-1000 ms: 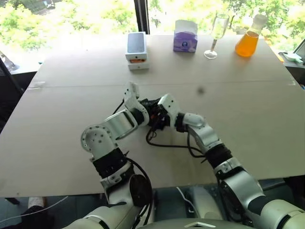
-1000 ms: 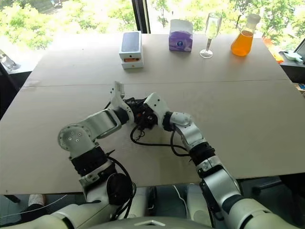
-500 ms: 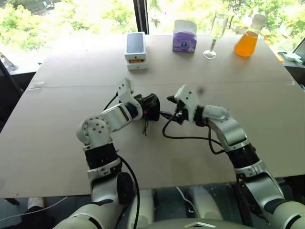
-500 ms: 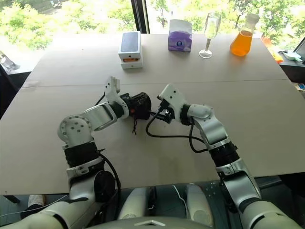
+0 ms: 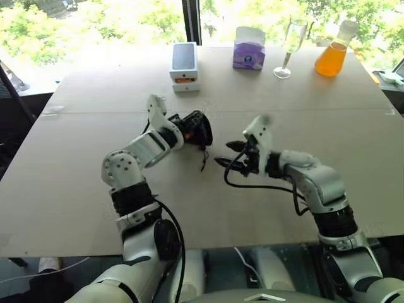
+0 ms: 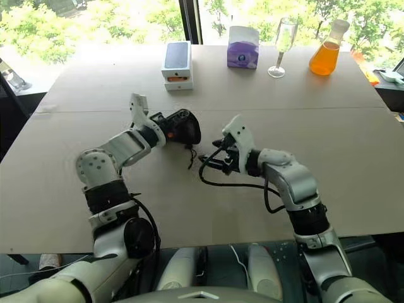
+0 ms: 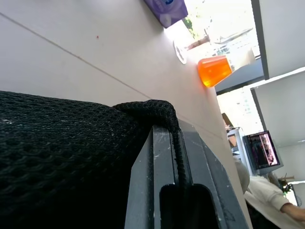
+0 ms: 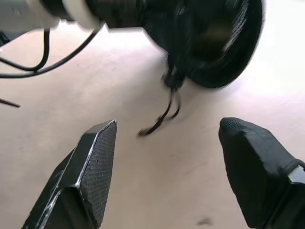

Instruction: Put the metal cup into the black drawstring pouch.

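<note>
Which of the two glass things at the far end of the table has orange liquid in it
The flask at the far right end, squat with a narrow neck, holds orange liquid. The tall stemmed glass just left of it looks clear and empty.

Black drawstring pouch [image 7: 57, 157]: matt open-mesh cloth, thin cord. Surface [image 5: 95, 183]: smooth matt beige board. Right tool fingers [image 8: 93, 164]: black, finely textured pads. Stemmed glass [image 5: 291, 39]: clear, glossy.

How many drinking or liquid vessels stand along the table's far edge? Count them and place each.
2: the stemmed glass and, right of it, the flask of orange liquid. No others are visible there.
</note>
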Robot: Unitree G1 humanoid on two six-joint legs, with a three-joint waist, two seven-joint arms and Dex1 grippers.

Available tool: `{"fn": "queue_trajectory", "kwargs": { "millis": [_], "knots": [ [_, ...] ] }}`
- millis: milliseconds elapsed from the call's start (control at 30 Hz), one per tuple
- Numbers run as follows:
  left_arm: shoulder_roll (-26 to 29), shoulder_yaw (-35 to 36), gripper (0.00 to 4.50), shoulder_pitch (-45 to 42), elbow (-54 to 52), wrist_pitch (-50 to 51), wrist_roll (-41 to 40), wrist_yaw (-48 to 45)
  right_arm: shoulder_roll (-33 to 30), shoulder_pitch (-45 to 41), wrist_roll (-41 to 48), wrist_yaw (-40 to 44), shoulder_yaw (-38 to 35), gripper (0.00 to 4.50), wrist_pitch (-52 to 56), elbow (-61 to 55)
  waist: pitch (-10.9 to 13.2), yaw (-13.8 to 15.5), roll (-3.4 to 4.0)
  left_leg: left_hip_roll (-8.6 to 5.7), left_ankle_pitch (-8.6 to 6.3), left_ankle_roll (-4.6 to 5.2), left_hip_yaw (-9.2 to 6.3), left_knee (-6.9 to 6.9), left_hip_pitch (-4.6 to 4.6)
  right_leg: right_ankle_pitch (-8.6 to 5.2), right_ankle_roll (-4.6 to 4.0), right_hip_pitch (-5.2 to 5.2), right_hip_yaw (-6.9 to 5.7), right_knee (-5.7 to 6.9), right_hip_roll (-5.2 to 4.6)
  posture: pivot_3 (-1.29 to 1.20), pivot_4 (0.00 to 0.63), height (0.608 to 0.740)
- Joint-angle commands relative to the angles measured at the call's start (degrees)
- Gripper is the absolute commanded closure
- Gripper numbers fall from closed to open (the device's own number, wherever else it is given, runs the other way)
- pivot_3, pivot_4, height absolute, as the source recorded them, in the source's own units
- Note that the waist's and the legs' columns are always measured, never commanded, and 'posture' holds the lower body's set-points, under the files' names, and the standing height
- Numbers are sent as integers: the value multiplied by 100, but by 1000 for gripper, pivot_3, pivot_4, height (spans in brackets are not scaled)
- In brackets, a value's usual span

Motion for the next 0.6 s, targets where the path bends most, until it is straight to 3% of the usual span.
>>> {"fn": "queue_trajectory", "kwargs": {
  "millis": [33,233,600],
  "knots": [
    [88,27,4500,-166,27,1,-234,93,356,-185,-15,-280,153,1040,-108,389,0,1,0,-1,1,-1,-1,1,0,0,0,1,-1,0,1,0,150,740],
    [94,-10,4500,-210,-13,24,-465,268,1092,-652,-306,-778,181,1040,-730,1706,0,4,-1,-2,14,-24,-1,4,-3,0,0,0,-1,0,2,0,150,740],
    [213,87,4500,-74,-265,49,-1037,673,1591,-1039,-573,-1312,-119,1040,-1703,3109,-3,-4,-2,2,14,-25,-3,4,6,0,-1,3,-1,9,2,0,150,740]
  ]
}}
